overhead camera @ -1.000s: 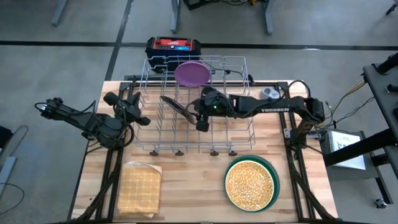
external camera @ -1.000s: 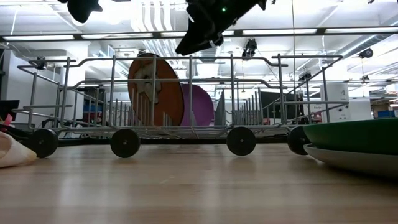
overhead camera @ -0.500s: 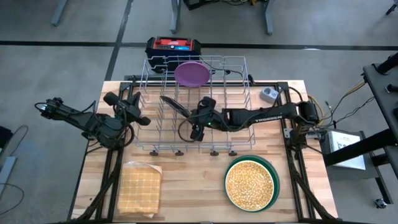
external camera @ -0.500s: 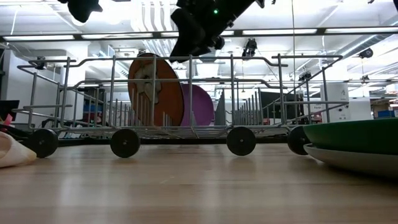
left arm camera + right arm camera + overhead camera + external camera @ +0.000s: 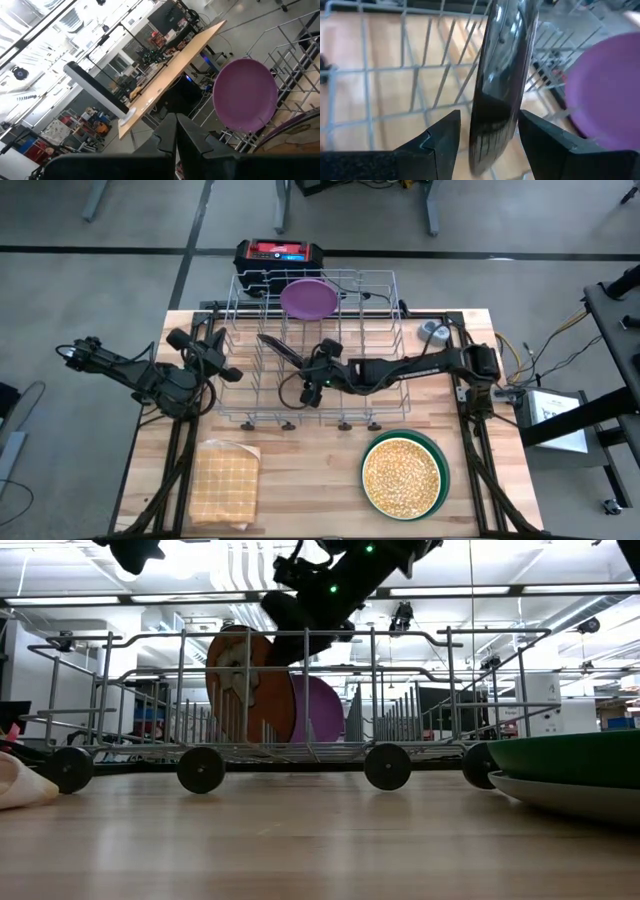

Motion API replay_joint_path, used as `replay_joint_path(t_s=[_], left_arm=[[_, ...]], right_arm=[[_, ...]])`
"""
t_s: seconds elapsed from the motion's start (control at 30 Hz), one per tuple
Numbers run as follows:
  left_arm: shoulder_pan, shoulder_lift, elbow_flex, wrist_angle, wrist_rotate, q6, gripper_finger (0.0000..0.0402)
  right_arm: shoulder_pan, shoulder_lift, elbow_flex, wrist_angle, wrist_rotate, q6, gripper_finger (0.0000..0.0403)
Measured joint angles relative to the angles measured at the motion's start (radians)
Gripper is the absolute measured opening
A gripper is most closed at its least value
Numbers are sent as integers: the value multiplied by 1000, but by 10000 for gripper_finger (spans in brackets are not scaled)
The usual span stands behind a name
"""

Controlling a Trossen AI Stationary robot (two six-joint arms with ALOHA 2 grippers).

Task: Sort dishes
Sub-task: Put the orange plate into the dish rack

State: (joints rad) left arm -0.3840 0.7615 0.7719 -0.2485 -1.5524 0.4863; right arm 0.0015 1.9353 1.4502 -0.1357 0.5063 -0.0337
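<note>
2 plates (image 5: 308, 298) racked, right gripper (image 5: 303, 392) open, "TROSSEN" barely legible

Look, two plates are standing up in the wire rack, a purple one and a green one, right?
Not quite. The purple plate does stand in the wire rack, but the one beside it is brown with grey blotches, as the low view shows. The green plate lies flat on a pale grey plate, under the speckled yellow one.

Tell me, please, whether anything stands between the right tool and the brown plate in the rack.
Nothing visible does: the right tool is open with the brown plate's rim already between its fingers; the rack wires lie beyond the plate.
</note>
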Motion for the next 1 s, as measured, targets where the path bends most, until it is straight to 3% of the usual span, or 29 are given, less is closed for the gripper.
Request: replay_joint_path(t_s=[0.2,0.57,1.0], left_arm=[[0,2,0,1,0,2,0],[0,2,0,0,0,6,0],[0,2,0,-2,0,10,0]], right_arm=[[-20,13,0,24,90,-23,152],[-35,5,36,50,129,-119,13],[-69,5,105,55,87,-236,4]])
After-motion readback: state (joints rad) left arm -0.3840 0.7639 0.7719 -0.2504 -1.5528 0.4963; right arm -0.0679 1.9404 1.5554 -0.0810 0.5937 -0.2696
